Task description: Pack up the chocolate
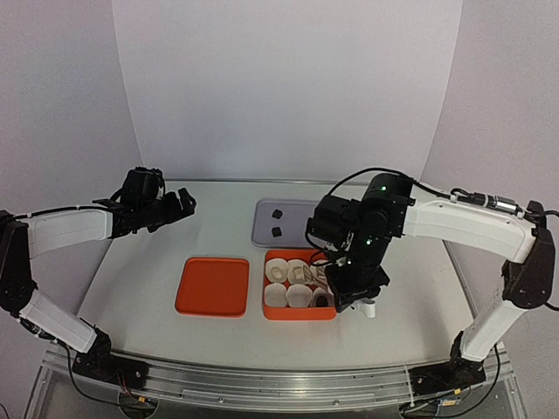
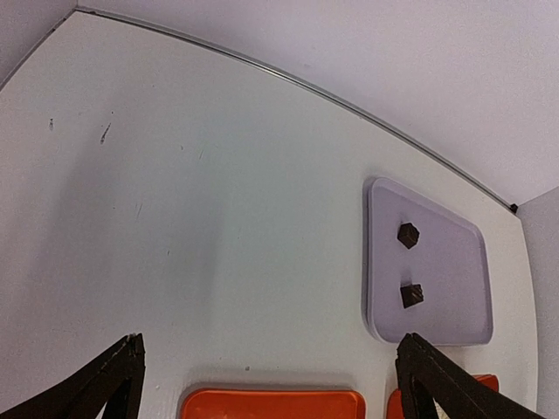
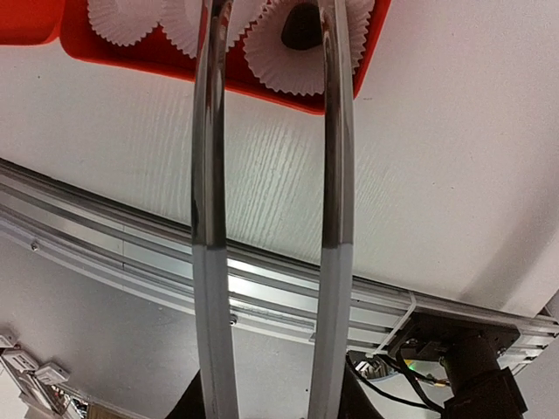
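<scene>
Two dark chocolate lumps lie on the grey tray; they also show in the left wrist view. The orange box holds several white paper cups. My right gripper is held above the box's right side. In the right wrist view its long metal fingers stand apart on either side of a dark chocolate lying in a paper cup. My left gripper is open and empty, held above the table's far left. I cannot make out cream-white lumps.
The orange lid lies flat left of the box and shows at the bottom of the left wrist view. The grey tray sits behind the box. The table's aluminium front rail runs close below the box.
</scene>
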Available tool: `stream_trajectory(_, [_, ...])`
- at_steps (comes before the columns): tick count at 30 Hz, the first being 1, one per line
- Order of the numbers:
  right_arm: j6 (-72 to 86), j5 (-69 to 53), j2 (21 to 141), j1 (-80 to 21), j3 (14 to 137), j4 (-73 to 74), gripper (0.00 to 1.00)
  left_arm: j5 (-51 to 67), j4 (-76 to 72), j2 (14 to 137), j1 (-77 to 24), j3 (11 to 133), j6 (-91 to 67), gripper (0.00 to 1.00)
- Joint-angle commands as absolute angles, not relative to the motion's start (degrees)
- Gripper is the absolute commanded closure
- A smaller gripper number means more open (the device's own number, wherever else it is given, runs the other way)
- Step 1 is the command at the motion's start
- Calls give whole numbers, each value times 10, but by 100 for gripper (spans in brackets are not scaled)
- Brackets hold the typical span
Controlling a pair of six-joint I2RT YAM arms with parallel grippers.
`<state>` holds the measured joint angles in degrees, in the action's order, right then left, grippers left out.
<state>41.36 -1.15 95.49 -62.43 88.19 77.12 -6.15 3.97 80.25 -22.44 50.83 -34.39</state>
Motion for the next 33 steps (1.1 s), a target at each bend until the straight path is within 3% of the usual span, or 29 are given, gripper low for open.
stream_trajectory(1, [405,27,905,-629,956,1104,71,-65,27,796,-222,517,-340,0])
stream_trajectory(9, [318,165,1031,-591,1113,1040,69,-62,25,795,-222,519,-343,0])
stream_trajectory(13, [250,124,1105,-526,1171,964,69,-60,27,795,-221,518,-343,0])
stream_trajectory(21, [203,81,1273,-480,1322,962,69,-62,34,790,-221,508,-348,0])
stream_trajectory(33, [189,13,1348,-465,1360,948,68,-57,28,797,-221,508,-345,0])
